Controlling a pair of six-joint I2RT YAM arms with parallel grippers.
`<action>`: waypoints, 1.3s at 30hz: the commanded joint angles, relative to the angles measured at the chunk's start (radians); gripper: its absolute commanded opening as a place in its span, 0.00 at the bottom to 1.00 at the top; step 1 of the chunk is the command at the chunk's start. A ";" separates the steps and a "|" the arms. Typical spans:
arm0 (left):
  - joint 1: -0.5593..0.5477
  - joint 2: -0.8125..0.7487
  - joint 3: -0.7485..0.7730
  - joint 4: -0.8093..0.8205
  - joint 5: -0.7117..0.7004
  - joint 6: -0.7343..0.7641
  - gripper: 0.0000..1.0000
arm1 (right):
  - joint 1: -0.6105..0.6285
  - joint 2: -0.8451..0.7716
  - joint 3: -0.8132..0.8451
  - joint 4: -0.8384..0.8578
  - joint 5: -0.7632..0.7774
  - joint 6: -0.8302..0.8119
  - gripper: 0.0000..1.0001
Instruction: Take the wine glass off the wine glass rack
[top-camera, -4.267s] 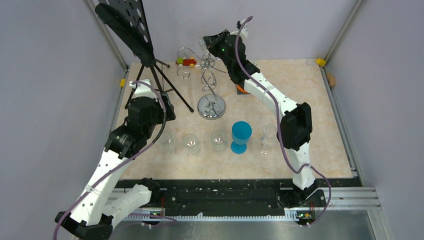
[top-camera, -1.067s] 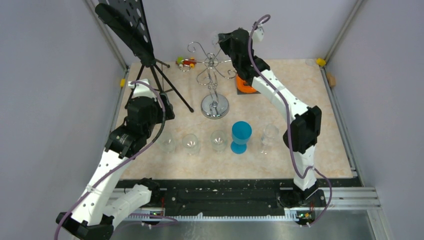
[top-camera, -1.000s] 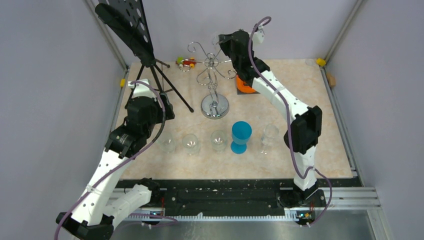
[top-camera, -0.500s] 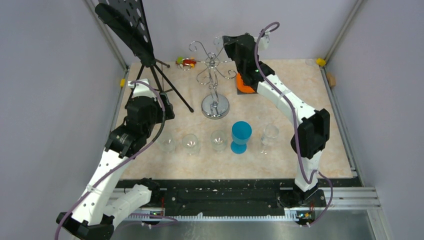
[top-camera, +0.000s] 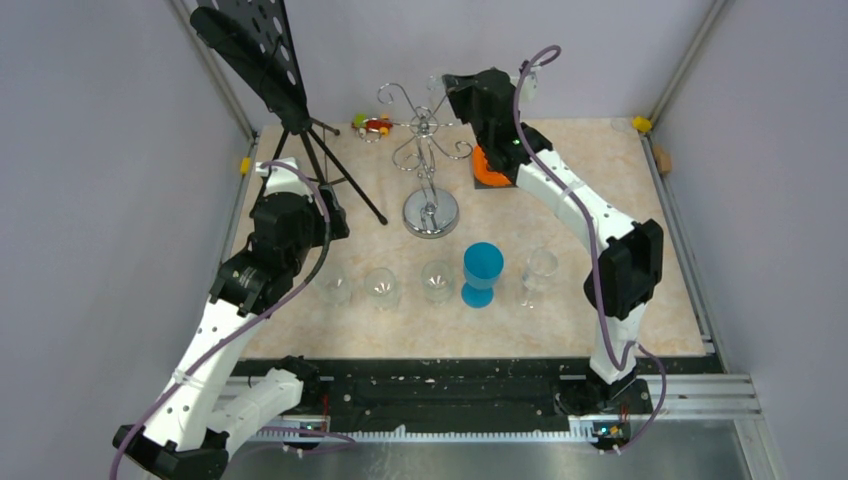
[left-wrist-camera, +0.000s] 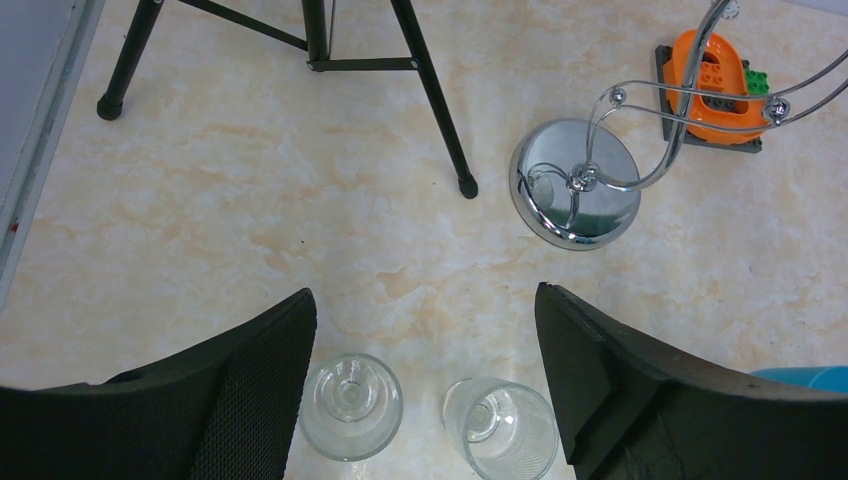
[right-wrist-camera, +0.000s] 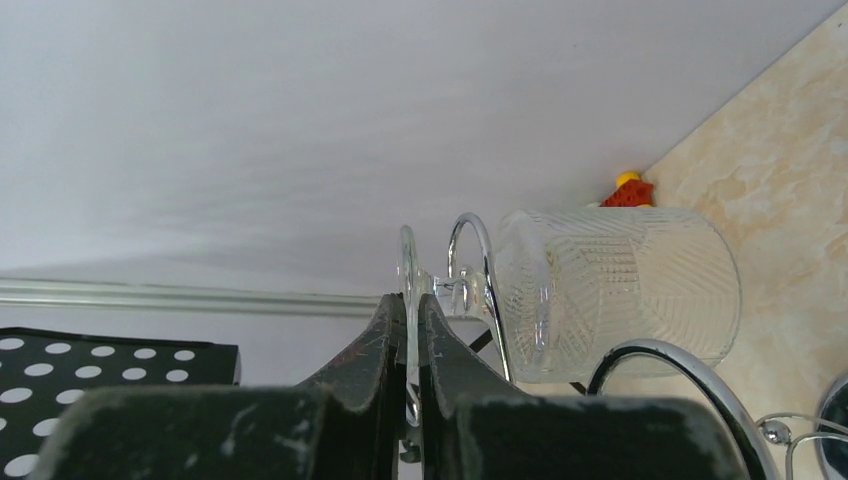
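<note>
From above, the right pincer is at the far top of the wine glass rack; that arm is the nearer.
Left wrist: the left pincer is apart, high over the desk.
Right wrist: the right pincer is clamped on the foot of the wine glass. Its bowl lies to the right, long axis sideways, stem on the rack.

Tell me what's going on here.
The right arm's tool is shut on the foot of a clear ribbed wine glass, held sideways at the top of the shiny chrome wire rack. One curled hook loops around its stem, so it isn't off yet. The left arm's tool hangs open over the table, holding nothing.
</note>
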 joint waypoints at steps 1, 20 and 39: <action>0.006 0.001 -0.006 0.043 0.007 -0.009 0.84 | -0.001 -0.098 -0.006 0.115 -0.064 0.049 0.00; 0.008 -0.007 -0.009 0.043 0.001 -0.007 0.84 | 0.005 -0.010 0.042 0.190 -0.213 0.020 0.00; 0.008 -0.014 -0.013 0.043 -0.006 -0.004 0.84 | -0.001 0.136 0.118 0.335 -0.253 0.012 0.00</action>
